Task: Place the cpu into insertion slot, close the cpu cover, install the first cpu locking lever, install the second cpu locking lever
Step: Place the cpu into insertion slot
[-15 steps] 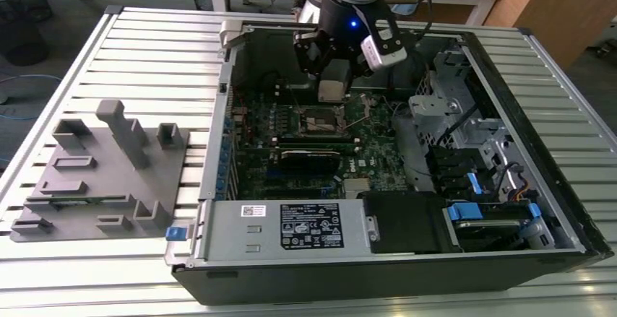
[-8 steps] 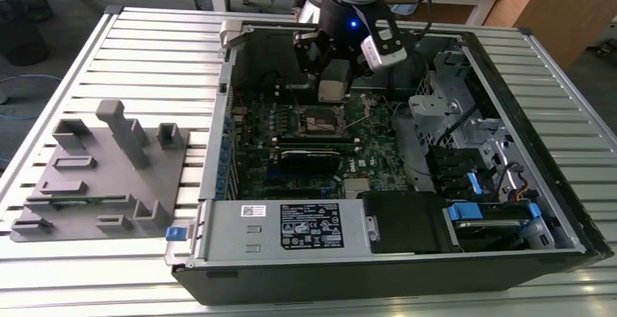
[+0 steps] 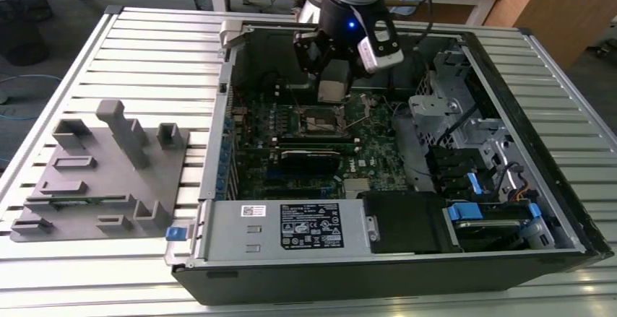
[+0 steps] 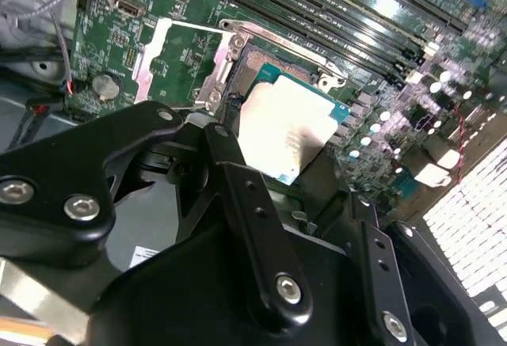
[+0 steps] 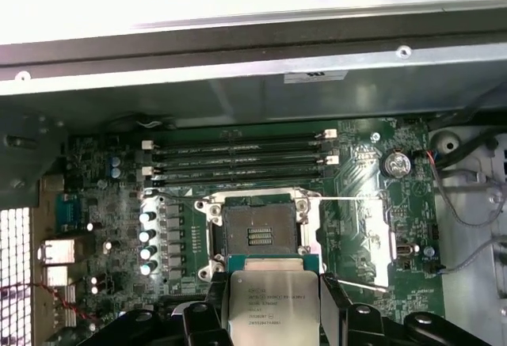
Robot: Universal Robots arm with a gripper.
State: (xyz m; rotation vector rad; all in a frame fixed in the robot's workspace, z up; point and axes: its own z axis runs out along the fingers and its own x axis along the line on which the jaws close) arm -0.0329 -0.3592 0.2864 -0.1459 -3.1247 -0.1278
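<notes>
My gripper (image 3: 333, 89) hangs inside the open computer case, shut on the cpu (image 5: 269, 302), a flat square chip with a dull silver top. The chip hovers just above the insertion slot (image 5: 261, 231), whose dark recessed centre is bare and partly overlapped by the chip's edge. In the second wrist view the cpu (image 4: 285, 128) sits tilted between my black fingers (image 4: 230, 164) over the insertion slot (image 4: 257, 65). The cpu cover (image 4: 146, 61) is swung open and lies back beside the socket. In the exterior view the insertion slot (image 3: 323, 120) lies right under the gripper.
Long black memory slots (image 5: 238, 160) run beside the socket. A white-labelled power supply (image 3: 289, 227) fills the case's near side, with drive cages (image 3: 482, 158) at the exterior view's right. A grey fixture block (image 3: 106, 165) stands on the slatted table at its left. Thin cables (image 4: 47, 85) lie near the board.
</notes>
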